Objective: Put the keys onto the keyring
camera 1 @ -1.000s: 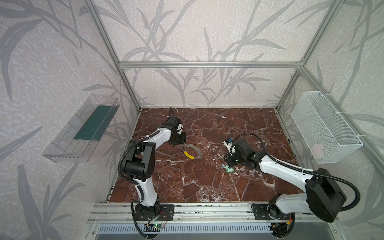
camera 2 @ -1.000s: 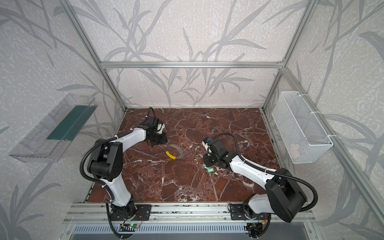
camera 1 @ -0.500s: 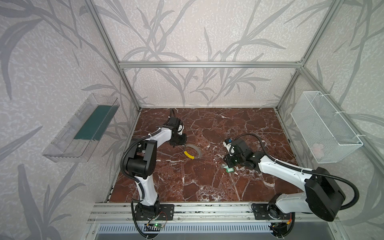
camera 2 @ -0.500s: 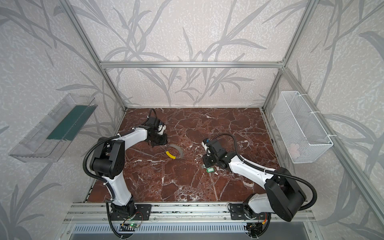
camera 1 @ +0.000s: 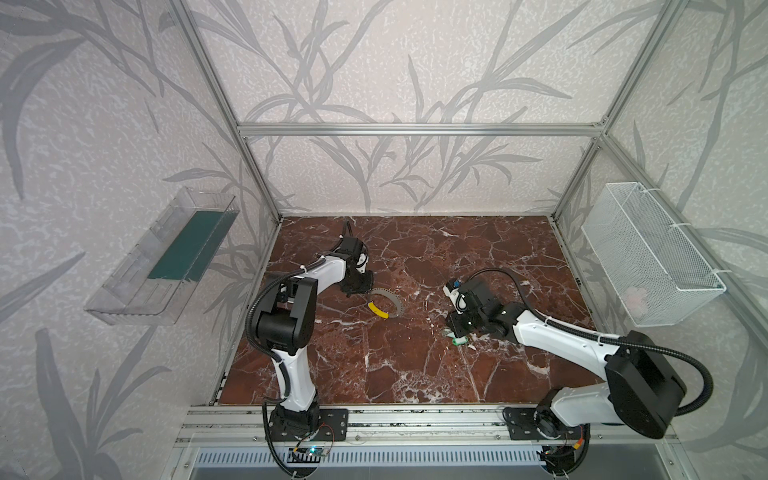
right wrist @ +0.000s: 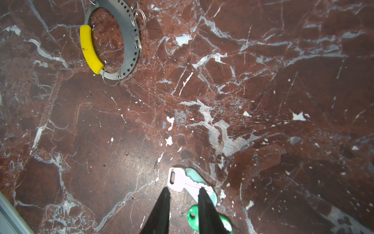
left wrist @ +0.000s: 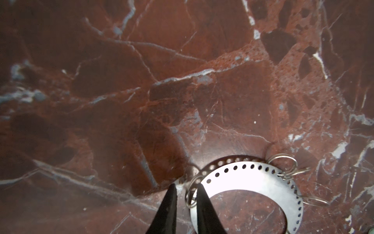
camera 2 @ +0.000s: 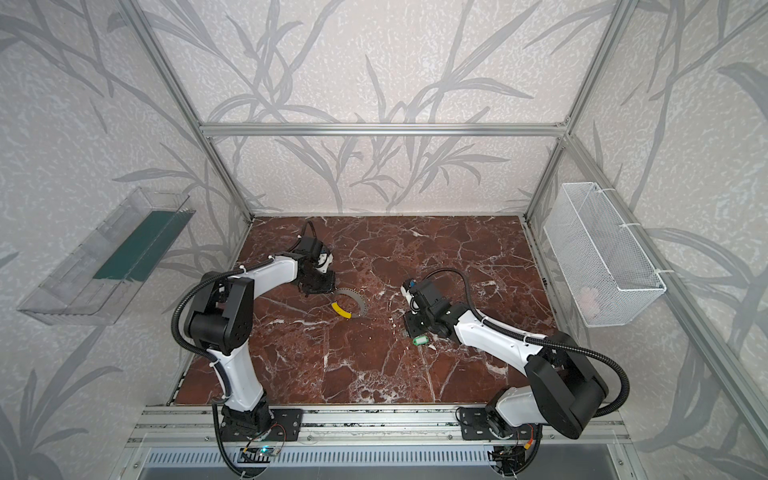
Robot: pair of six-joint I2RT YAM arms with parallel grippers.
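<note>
1. The keys (right wrist: pixel 177 179) lie on the marble table (right wrist: pixel 263 101), well apart from the keyring (right wrist: pixel 129 36)
2. My right gripper (right wrist: pixel 184 191) sits over them, a little open, holding nothing
3. My left gripper (left wrist: pixel 186 187), a little open, sits around a small wire ring (left wrist: pixel 190 195) on the keyring
4. I think I'm grabbing a key; next I pinch it

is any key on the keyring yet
No, the keys lie on the table by the right gripper, apart from the keyring.

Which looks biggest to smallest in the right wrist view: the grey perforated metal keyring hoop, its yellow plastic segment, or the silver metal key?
1. Grey perforated metal keyring hoop.
2-3. Yellow plastic segment and silver metal key look alike; the key lies nearer the camera, partly hidden, so unranked.
</note>
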